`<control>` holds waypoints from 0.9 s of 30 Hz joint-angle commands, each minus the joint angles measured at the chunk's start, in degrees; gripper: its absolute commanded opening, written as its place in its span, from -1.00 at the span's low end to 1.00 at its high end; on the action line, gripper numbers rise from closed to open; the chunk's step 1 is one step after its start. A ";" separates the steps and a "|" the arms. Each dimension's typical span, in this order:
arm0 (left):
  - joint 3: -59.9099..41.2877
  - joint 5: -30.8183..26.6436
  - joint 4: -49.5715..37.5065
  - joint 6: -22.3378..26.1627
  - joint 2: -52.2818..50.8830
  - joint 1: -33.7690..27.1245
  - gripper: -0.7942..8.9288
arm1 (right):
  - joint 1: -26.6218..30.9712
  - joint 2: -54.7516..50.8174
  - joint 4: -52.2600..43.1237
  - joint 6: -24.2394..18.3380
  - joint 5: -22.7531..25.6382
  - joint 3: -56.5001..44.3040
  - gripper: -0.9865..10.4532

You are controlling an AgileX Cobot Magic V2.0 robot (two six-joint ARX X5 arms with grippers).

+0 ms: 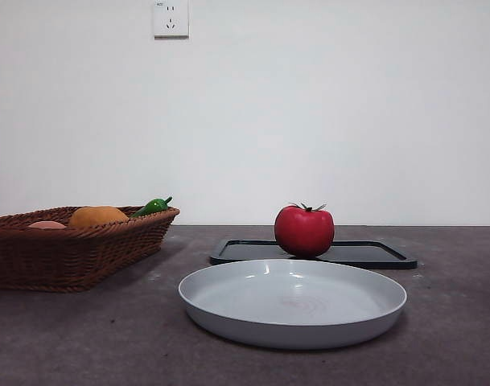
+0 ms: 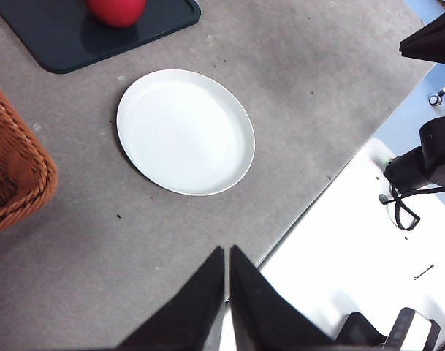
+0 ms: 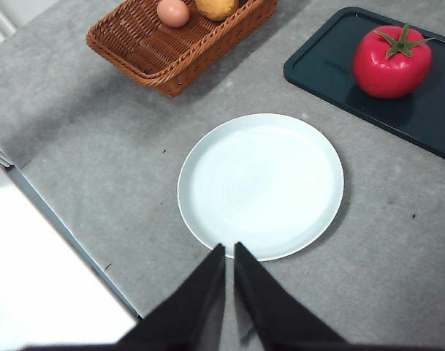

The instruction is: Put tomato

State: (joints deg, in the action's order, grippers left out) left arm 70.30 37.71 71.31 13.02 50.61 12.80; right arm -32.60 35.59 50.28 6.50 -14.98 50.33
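Tomato [image 1: 304, 231] sits upright on the dark tray [image 1: 373, 254], both grippers closed and empty above the table, so a glancing pinch could roll it off.

Tomato [image 1: 304, 231]: glossy, smooth red skin w/ highlights. Dark tray [image 1: 365, 254] under it: smooth, semi-matt plastic look. White plate [image 1: 228, 318] just beside tray: smooth, slight sheen. Basket [image 1: 67, 257]: woven brown wicker, rough. Tabletop [image 1: 84, 338]: grey, matt, speckled. Both grippers' jaws: matt black.
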 commanded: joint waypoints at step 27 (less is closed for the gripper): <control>-12.79 -3.85 -42.16 6.73 -16.35 -6.84 -0.82 | -0.44 0.24 -0.74 0.59 0.00 0.46 -0.82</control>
State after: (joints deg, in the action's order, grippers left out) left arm 59.44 35.22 35.75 19.03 34.83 6.35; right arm -32.60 35.59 50.28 6.48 -14.98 50.33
